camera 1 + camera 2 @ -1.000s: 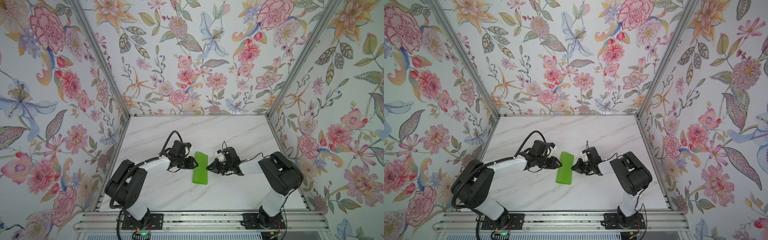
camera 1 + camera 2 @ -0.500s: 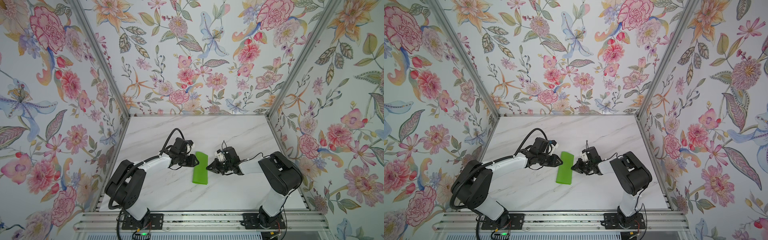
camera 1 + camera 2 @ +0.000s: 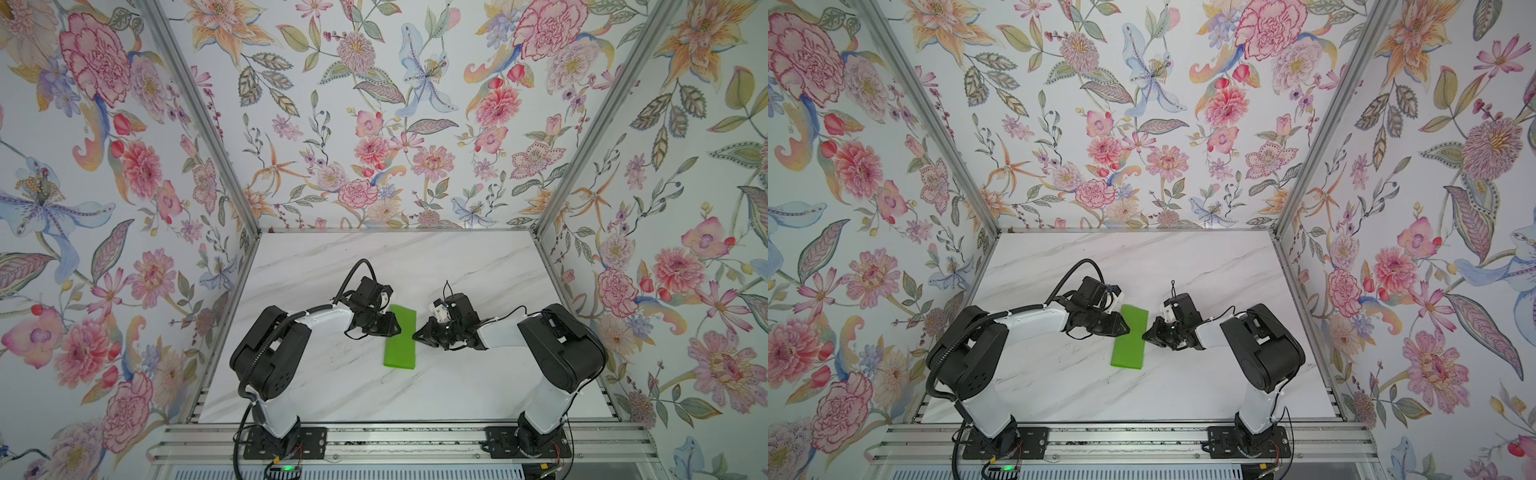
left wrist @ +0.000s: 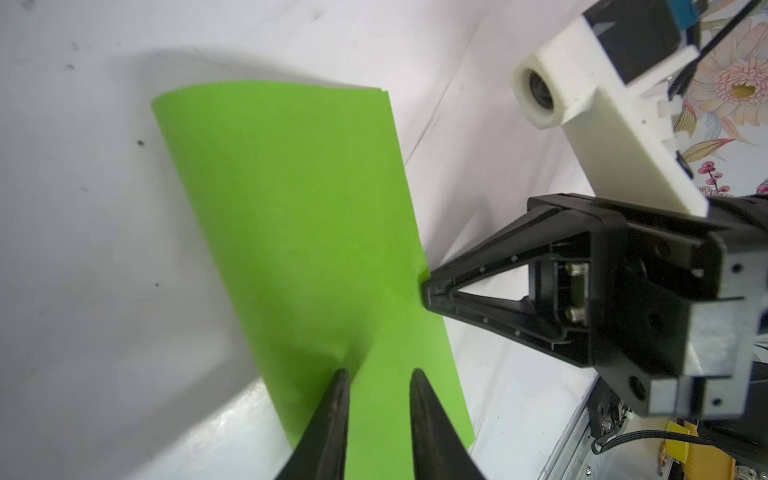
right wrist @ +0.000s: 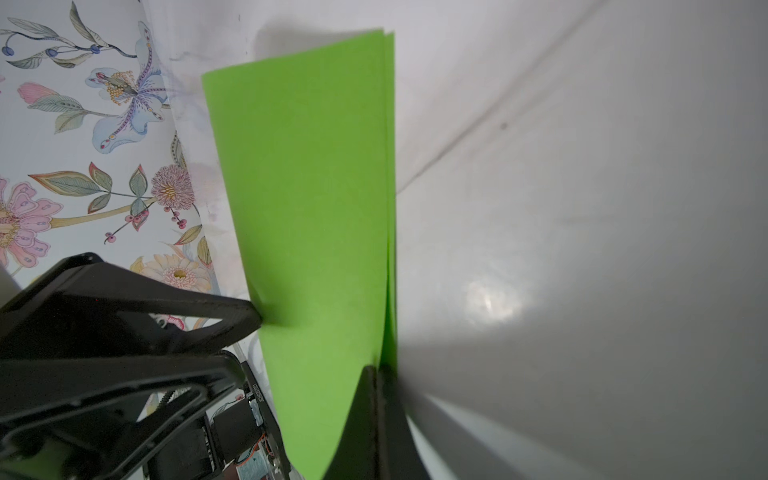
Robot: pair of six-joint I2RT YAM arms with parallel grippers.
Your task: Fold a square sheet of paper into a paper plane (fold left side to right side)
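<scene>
My worry is slip. The paper [image 3: 400, 337] lies on a smooth table [image 3: 374, 266] between the two arms. If the left gripper [image 4: 378, 374] pushes across it and the right one gives way, I'd expect the layers to skew or the fold to spring open. The left gripper's tips stand a little apart over the paper near its folded side, with nothing between them. The right gripper [image 4: 427, 286] is fully closed, tips against the open edge — whether it pinches the layers I can't tell. The paper is a narrow bright green rectangle, doubled over — fold soft and rounded, top layer bowed, free edges slightly offset.
</scene>
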